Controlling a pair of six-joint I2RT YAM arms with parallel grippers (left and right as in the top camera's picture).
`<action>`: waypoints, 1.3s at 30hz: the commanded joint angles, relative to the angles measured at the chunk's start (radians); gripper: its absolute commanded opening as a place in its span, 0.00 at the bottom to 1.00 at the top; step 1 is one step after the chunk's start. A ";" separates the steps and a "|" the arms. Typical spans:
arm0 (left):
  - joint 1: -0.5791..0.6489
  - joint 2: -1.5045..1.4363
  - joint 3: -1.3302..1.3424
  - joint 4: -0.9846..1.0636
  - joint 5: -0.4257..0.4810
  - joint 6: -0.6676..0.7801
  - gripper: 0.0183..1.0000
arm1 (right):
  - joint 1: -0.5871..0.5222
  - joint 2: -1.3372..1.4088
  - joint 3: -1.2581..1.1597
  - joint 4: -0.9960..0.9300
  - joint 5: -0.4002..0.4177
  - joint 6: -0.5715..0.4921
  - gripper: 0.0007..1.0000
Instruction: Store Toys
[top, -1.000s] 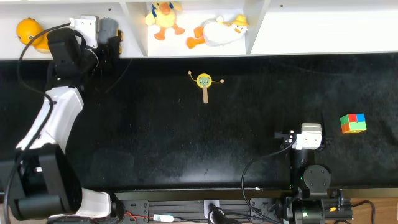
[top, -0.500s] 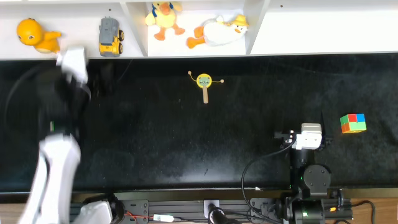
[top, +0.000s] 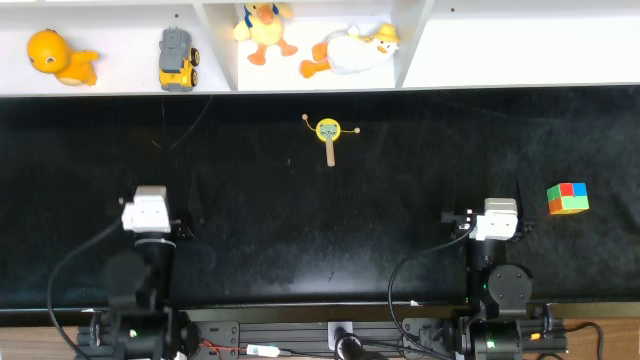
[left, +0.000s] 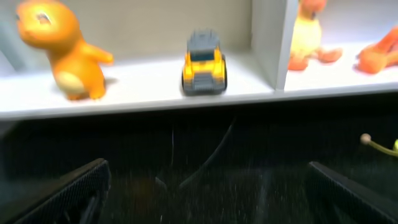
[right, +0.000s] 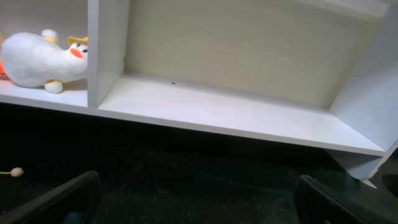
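Observation:
A yellow and grey toy truck (top: 177, 58) stands in the white shelf's left compartment beside an orange figure (top: 60, 55). The left wrist view looks at the truck (left: 204, 62) and the figure (left: 62, 50) from well back, with my left gripper (left: 208, 199) open and holding nothing. In the middle compartment lie a yellow duck plush (top: 265, 30) and a white duck plush (top: 350, 50). A small rattle drum (top: 329, 132) lies on the black mat, and a colour cube (top: 567, 198) at the right. My left gripper (top: 147, 208) is raised at the left. My right gripper (top: 497, 218), raised at the right, is open (right: 199, 202).
The white shelf (top: 500, 60) runs along the far edge; its right compartment (right: 236, 112) holds nothing. The white plush (right: 43, 62) lies beyond the divider. The black mat (top: 300, 230) stretches between the arms and the shelf.
The left arm has drawn back from the shelf's left compartment to its base. The truck stays on the shelf. The right arm has not moved.

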 joint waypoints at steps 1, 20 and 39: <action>-0.030 -0.205 -0.032 -0.094 -0.106 0.023 1.00 | -0.005 -0.008 -0.014 0.005 -0.007 0.004 1.00; -0.108 -0.243 -0.032 -0.195 -0.185 0.016 1.00 | -0.005 -0.008 -0.014 0.005 -0.007 0.004 1.00; -0.108 -0.243 -0.032 -0.195 -0.185 0.016 1.00 | 0.050 0.164 0.059 -0.103 0.009 0.003 1.00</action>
